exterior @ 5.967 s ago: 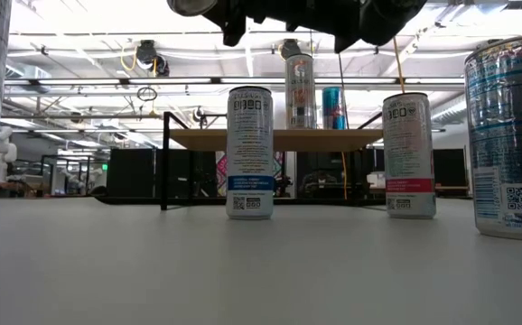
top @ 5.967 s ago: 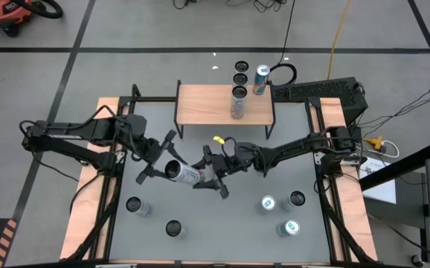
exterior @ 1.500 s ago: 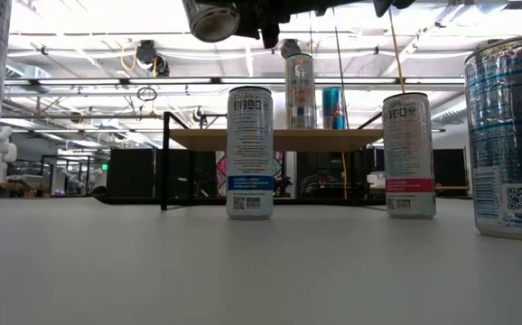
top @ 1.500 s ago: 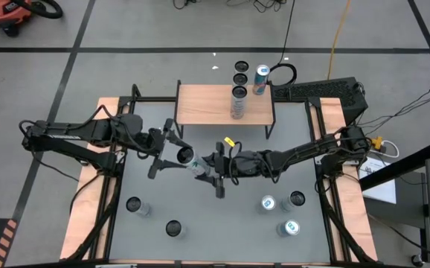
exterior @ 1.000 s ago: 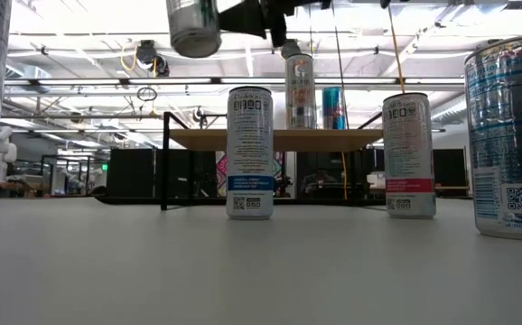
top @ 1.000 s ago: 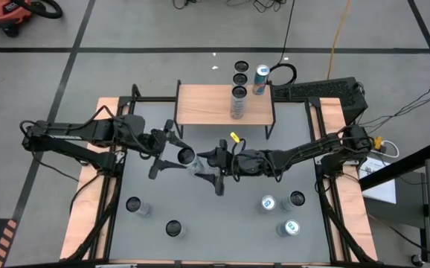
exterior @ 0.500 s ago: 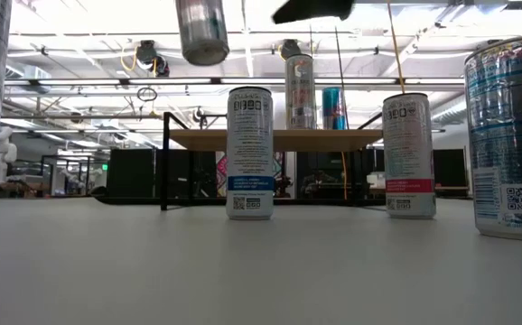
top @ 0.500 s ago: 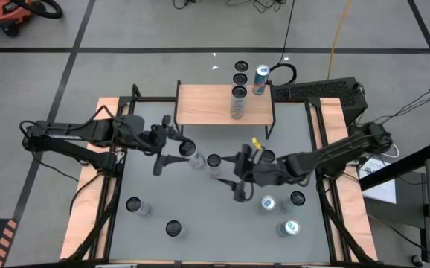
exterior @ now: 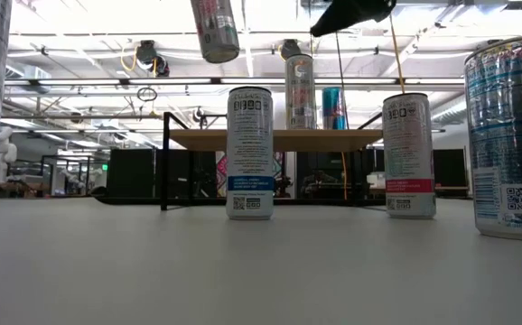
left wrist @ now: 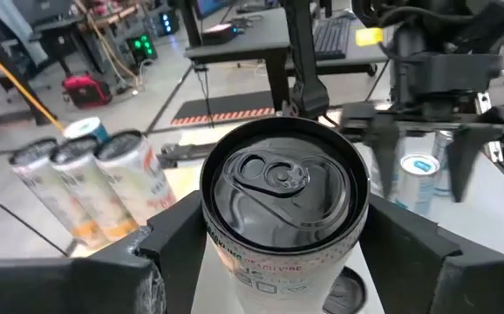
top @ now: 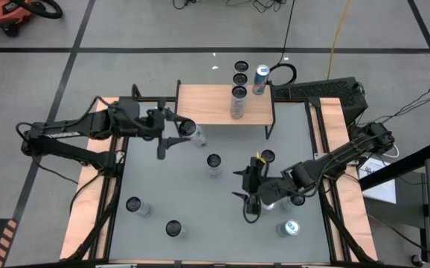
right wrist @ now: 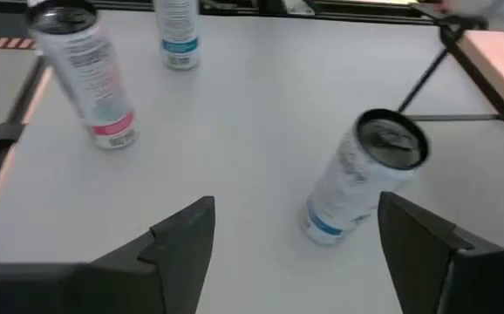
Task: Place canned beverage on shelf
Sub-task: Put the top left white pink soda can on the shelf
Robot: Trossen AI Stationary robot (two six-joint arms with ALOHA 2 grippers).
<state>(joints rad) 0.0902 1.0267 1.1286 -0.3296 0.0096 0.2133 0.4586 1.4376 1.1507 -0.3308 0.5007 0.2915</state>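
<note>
My left gripper is shut on a silver canned beverage, held in the air just left of and in front of the shelf. The shelf is a light wood plank on black legs at the table's far edge. In the low view the can hangs tilted above the shelf top. My right gripper is open over the table's near right part, holding nothing; in its wrist view the fingers frame a standing can. My left gripper pinches the can's side wall between its two fingers, a little below the top rim, one finger on each side. The fingers come nearly level from the table's left. The can is lifted clear, top up, slightly tilted.
Four cans stand on the shelf. Loose cans stand on the grey table: mid-table, near right, near left. A standing can is close ahead of my right gripper.
My left gripper has carried the can toward the table's far edge and the shelf, and the can has swung more upright. My right gripper has drawn away from the can toward the table's near right and turned.
</note>
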